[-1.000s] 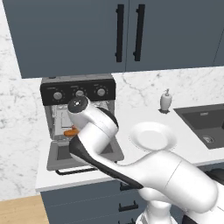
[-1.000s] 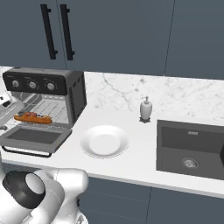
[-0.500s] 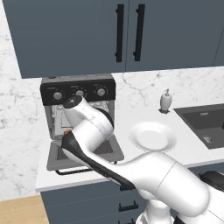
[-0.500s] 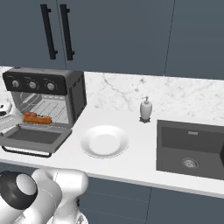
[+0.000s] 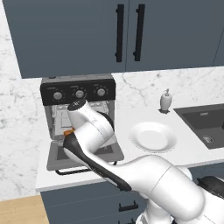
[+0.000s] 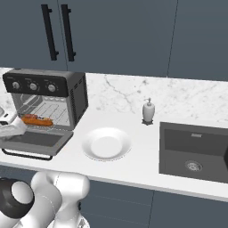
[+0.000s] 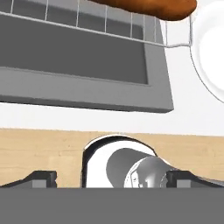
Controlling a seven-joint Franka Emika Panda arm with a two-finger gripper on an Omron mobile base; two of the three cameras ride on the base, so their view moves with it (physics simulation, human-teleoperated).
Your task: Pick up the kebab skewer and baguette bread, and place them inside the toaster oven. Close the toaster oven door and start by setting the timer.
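Claw (image 7: 111,178) jaws stand wide apart with nothing between them, showing over the wooden floor and my own base in the hand view. At the top of that view an orange-brown bread loaf (image 7: 153,8) lies on the wire rack (image 7: 131,30) inside the toaster oven (image 6: 67,95). From the right base view, bread and skewer read as one orange-red strip (image 6: 36,120) on the rack, and I cannot tell them apart there. The door (image 6: 38,141) lies flat open on the counter (image 6: 133,156), its black bar handle (image 6: 24,156) facing forward. Three silver knobs (image 5: 79,93) sit on the black panel above. A white plate (image 6: 106,143) rests just beside the oven, a soap bottle (image 6: 148,111) and dark sink (image 6: 196,151) farther right.
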